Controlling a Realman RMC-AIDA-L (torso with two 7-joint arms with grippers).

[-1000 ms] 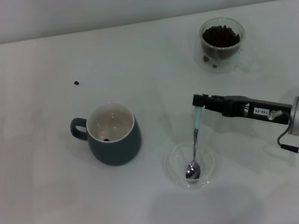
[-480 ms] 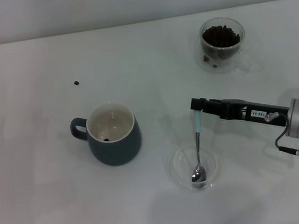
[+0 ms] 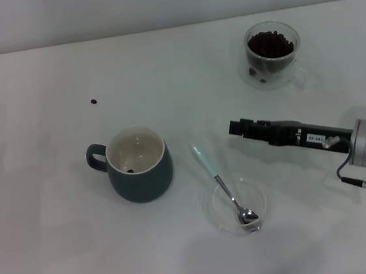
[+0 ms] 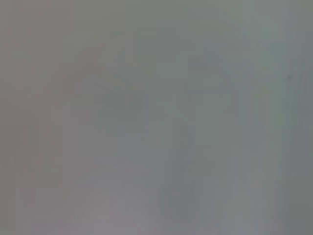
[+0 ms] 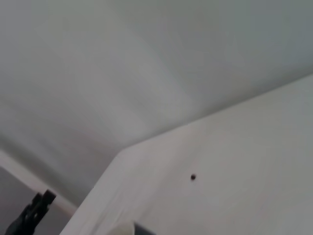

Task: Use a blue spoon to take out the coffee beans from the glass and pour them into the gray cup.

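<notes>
The blue spoon (image 3: pixel 225 191) lies free, its metal bowl in a flat clear dish (image 3: pixel 211 206) and its pale handle pointing toward the gray cup (image 3: pixel 139 164). The cup stands upright left of centre, with one bean (image 3: pixel 129 171) on its cream inside. The glass (image 3: pixel 272 54) stands at the far right, filled with coffee beans (image 3: pixel 269 43). My right gripper (image 3: pixel 236 129) hovers open, above and to the right of the spoon handle, holding nothing. The left gripper is out of view; its wrist view shows only a blank grey surface.
A stray bean (image 3: pixel 93 101) lies on the white table at the far left, and the same stray bean (image 5: pixel 192 177) shows in the right wrist view. The right arm (image 3: pixel 314 137) stretches in from the right edge between the glass and the dish.
The right gripper has let go of the spoon. The handle has dropped to the left toward the cup, the bowl staying in the dish. The gripper has shifted slightly left.
</notes>
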